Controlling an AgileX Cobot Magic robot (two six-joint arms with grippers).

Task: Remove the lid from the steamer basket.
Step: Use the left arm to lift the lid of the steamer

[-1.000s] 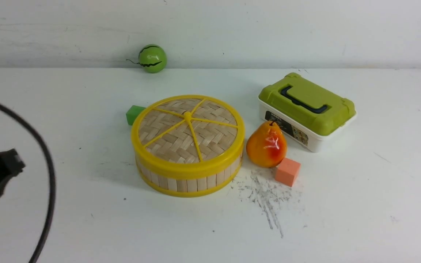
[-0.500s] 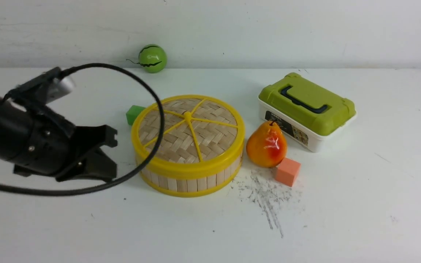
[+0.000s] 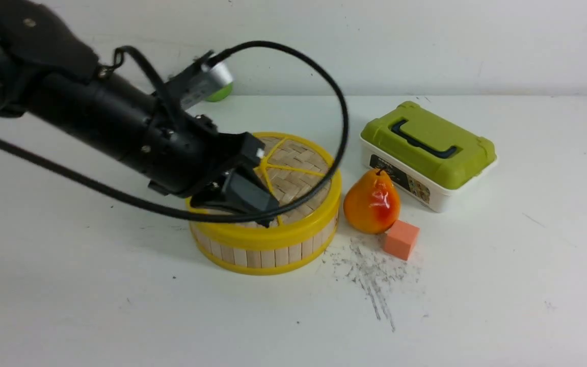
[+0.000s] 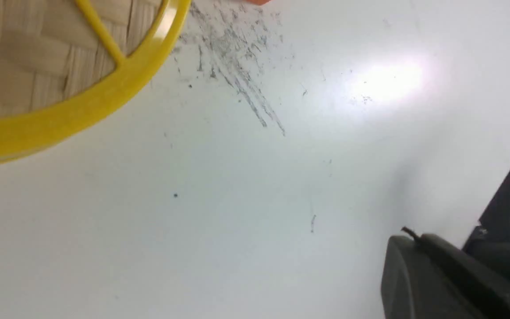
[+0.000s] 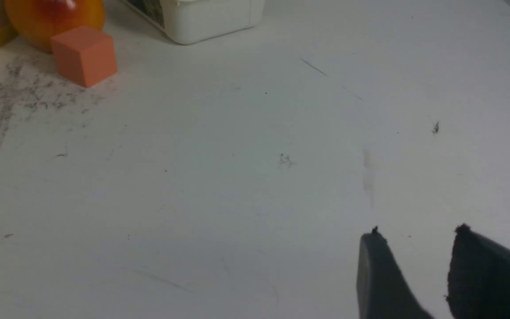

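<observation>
The steamer basket (image 3: 268,255) stands mid-table, and the lid (image 3: 298,173) of woven bamboo with a yellow rim sits on top of it. My left arm reaches in from the left over the lid, covering its left half. The left gripper (image 3: 268,216) is shut, empty, and hangs well above the height of the lid. In the left wrist view the lid's yellow rim (image 4: 82,106) shows in one corner and the left gripper (image 4: 414,239) has its jaws pressed together. My right gripper (image 5: 418,232) is open over bare table, well away from the basket.
An orange pear (image 3: 372,201) and an orange cube (image 3: 401,239) sit right of the basket. A white box with a green lid (image 3: 428,153) stands behind them. A green ball (image 3: 220,92) peeks out behind the arm. The arm's cable (image 3: 342,117) loops above the lid.
My left arm has swung in from the left edge, crossing over the lid. It now hides the green cube and most of the green ball. Nothing on the table has moved.
</observation>
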